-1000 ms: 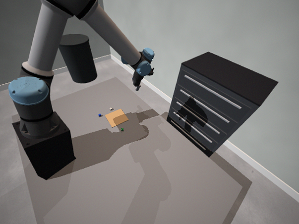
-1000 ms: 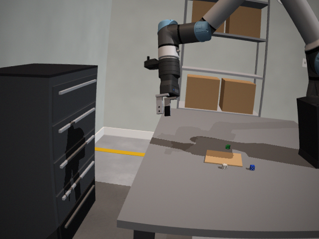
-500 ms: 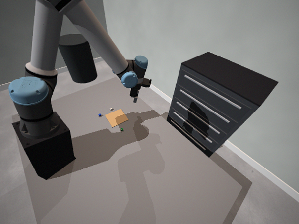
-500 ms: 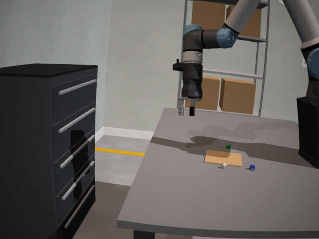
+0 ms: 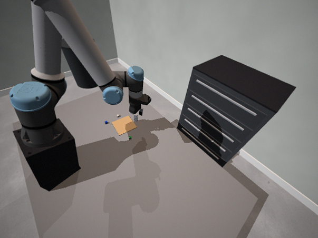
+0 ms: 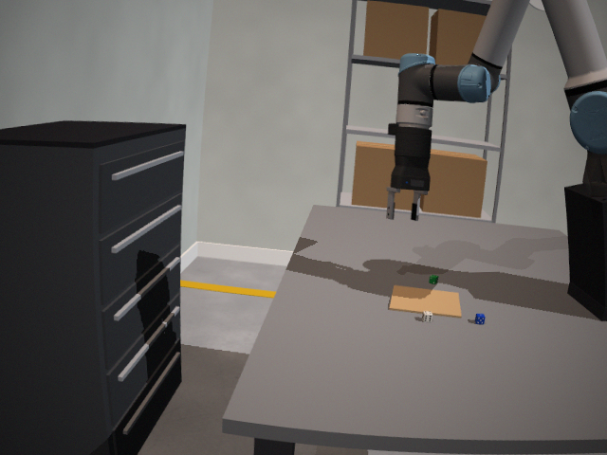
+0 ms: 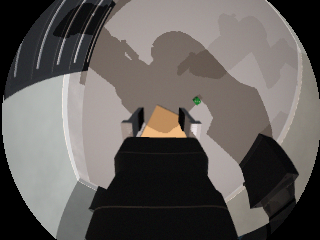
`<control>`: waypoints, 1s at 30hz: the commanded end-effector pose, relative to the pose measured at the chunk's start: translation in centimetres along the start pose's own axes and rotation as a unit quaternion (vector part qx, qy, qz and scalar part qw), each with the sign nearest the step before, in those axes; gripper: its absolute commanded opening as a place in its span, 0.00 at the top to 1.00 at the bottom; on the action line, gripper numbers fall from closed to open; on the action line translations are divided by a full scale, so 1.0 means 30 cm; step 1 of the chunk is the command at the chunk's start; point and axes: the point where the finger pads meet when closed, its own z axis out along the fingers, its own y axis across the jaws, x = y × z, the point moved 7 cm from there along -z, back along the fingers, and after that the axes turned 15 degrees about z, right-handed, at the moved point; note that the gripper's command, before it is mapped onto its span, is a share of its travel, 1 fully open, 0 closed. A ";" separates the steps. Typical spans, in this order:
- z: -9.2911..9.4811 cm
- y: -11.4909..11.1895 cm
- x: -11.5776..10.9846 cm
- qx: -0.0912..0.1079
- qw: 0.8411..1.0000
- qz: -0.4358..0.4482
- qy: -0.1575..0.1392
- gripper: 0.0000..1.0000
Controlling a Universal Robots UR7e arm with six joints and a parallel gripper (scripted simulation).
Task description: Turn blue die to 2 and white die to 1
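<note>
A tan mat (image 5: 123, 125) lies flat on the grey table; it also shows in the exterior view (image 6: 425, 301) and between the fingers in the wrist view (image 7: 160, 124). The blue die (image 5: 105, 122) (image 6: 480, 318) lies on the table just off the mat. The white die (image 5: 118, 115) (image 6: 427, 316) sits at the mat's edge, and I cannot tell whether it touches the mat. The green die (image 5: 129, 137) (image 6: 432, 280) (image 7: 198, 100) lies on the table by the opposite edge. My gripper (image 5: 137, 114) (image 6: 401, 211) (image 7: 161, 114) hangs open and empty well above the mat's edge, pointing down.
A dark drawer cabinet (image 5: 230, 107) (image 6: 90, 274) stands beside the table. The robot's black base block (image 5: 47, 157) stands on the table near the dice. A shelf with cardboard boxes (image 6: 419, 176) stands behind the table.
</note>
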 end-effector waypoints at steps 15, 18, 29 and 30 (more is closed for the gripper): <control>-0.020 0.286 0.042 0.011 0.985 0.161 0.052 0.00; -0.020 0.290 0.042 0.012 0.985 0.164 0.053 0.00; -0.021 0.302 0.042 0.012 0.984 0.171 0.055 0.00; -0.021 0.302 0.042 0.012 0.984 0.171 0.055 0.00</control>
